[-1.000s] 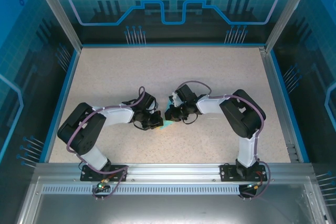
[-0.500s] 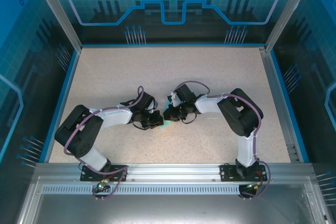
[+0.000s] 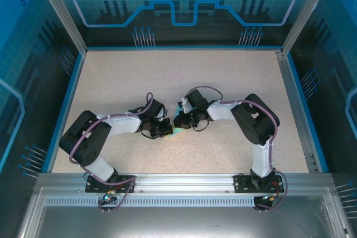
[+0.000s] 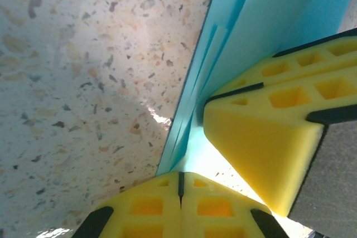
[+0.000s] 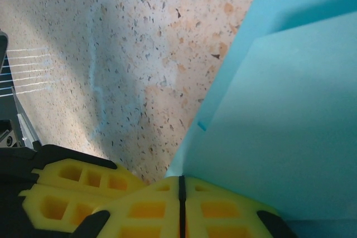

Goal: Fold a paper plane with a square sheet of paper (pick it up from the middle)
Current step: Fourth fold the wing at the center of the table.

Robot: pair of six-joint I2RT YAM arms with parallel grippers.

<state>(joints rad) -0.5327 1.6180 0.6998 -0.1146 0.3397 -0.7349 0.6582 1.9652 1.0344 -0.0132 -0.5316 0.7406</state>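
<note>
Left end effector (image 4: 179, 185): closed, pinching folded sheet of paper (image 4: 251, 32).
Right end effector (image 5: 179, 193): closed on same sheet.
Long axis: along creases, away from left tips.

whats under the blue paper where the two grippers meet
Speckled table shows right up to the edge of the paper. What lies directly beneath is hidden by its folded layers. The shut left gripper and right gripper meet that edge.

Speckled beige table (image 3: 184, 76) framed by blue-lit panel walls (image 3: 184, 4) and aluminium rails (image 3: 184, 179).
</note>
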